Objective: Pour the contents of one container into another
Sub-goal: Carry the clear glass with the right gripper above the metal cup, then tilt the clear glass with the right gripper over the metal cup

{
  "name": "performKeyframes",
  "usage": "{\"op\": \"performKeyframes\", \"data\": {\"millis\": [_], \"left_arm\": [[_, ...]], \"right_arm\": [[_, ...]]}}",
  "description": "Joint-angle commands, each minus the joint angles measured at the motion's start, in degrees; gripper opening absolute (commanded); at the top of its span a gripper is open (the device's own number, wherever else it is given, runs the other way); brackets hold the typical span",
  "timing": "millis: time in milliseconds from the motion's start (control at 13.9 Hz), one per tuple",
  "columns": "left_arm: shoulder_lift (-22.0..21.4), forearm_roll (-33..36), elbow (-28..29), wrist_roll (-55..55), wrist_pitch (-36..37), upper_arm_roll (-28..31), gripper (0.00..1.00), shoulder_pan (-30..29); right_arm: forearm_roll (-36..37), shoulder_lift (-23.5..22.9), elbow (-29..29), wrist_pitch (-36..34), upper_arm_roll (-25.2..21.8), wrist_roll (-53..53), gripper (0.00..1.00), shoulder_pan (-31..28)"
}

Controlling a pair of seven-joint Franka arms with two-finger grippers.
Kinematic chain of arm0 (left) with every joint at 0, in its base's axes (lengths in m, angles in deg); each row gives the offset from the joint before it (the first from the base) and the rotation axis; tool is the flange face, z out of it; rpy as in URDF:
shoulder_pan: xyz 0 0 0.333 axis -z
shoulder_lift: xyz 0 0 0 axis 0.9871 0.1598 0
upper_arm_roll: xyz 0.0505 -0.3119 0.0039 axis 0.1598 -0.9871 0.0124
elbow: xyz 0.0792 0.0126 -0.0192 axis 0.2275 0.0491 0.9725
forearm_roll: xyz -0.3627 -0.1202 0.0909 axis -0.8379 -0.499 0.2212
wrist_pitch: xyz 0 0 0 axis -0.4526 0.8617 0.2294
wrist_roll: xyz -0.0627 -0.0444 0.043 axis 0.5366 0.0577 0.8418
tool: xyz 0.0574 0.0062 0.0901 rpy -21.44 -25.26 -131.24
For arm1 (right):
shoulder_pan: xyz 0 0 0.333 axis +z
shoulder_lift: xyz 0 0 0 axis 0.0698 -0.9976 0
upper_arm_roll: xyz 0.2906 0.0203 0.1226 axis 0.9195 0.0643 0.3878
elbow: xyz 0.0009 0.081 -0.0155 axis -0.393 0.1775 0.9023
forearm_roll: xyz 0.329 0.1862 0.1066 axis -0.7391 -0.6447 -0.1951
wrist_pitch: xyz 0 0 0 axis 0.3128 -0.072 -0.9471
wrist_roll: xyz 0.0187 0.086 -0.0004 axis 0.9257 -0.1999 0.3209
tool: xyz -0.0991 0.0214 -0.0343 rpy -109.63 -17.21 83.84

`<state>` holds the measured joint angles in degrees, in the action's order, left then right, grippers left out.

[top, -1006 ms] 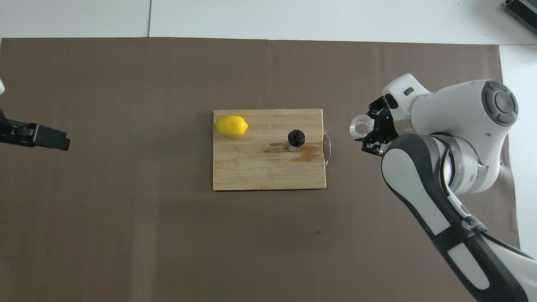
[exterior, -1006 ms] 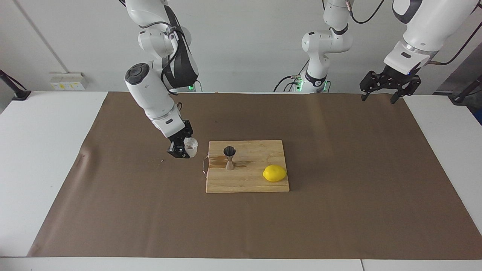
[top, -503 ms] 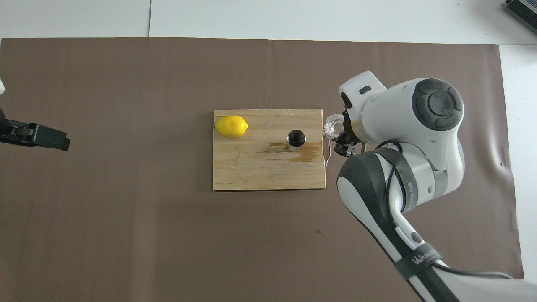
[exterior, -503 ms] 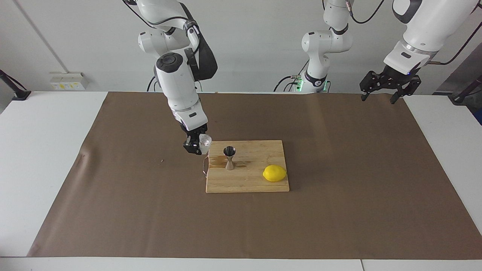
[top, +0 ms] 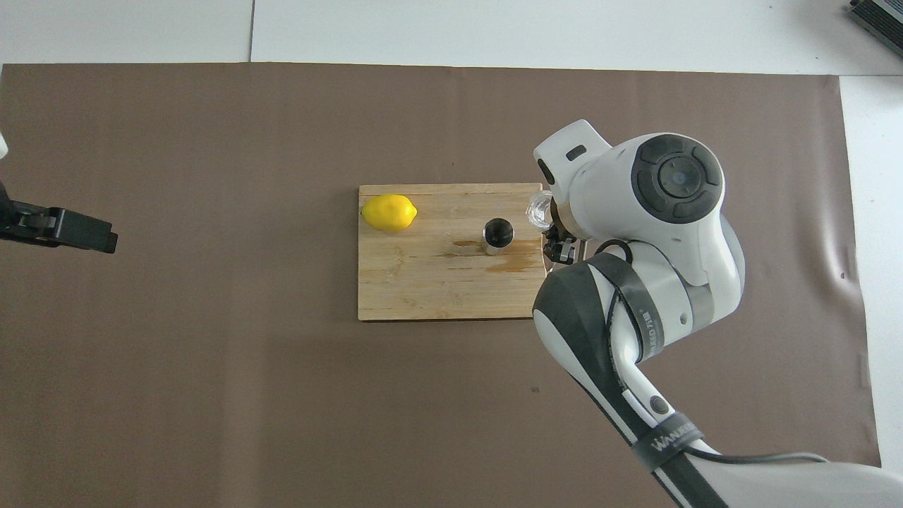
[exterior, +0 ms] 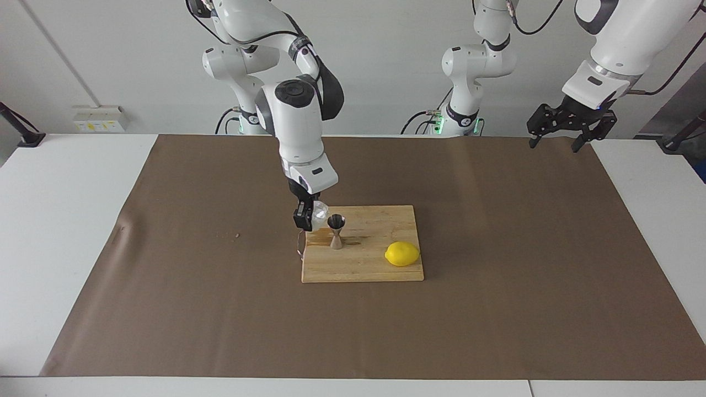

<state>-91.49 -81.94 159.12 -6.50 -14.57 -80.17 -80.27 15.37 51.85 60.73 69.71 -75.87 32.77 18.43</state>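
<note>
Beside the jigger (exterior: pixel 336 231), a lemon (exterior: pixel 402 254)

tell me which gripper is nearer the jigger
Right. The right gripper, holding the clear cup, is just beside the jigger. The left gripper waits over the table's left-arm end.

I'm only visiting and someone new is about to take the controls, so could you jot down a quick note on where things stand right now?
Right gripper: shut on the clear cup, held in the air over the edge of the cutting board at the right arm's end, beside the steel jigger.
Left gripper: open, empty, waiting over the table edge at its own end.
Jigger stands upright on the board, next to a wet stain; a lemon also lies on the board.
Done: cup picked up and brought to the jigger.
Left: tip the cup over the jigger's mouth, pour, then set the cup down.
</note>
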Motion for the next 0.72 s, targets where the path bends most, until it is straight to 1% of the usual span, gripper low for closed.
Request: {"op": "performKeyframes", "data": {"millis": [0,216,359,503,647], "left_arm": [[-1.14,-0.47,1.54,-0.39,-0.75,-0.08,1.00,-0.27],[-1.14,-0.47,1.54,-0.39,-0.75,-0.08,1.00,-0.27],[-1.14,-0.47,1.54,-0.39,-0.75,0.01,1.00,-0.27],[-1.14,-0.47,1.54,-0.31,-0.75,-0.08,1.00,-0.27],[-1.14,-0.47,1.54,-0.39,-0.75,-0.08,1.00,-0.27]], "right_arm": [[4.41,-1.89,-2.46,-1.39,-0.05,-1.82,0.03,1.65],[8.89,-2.33,-2.02,-1.39,-0.05,-2.18,0.03,1.92],[14.33,-2.16,-1.05,-1.65,-0.05,-2.26,0.03,3.67],[16.46,-1.72,0.35,-1.48,0.04,-2.18,0.03,3.85],[18.56,-1.63,0.44,-1.22,0.04,-2.00,0.03,4.11]]}}
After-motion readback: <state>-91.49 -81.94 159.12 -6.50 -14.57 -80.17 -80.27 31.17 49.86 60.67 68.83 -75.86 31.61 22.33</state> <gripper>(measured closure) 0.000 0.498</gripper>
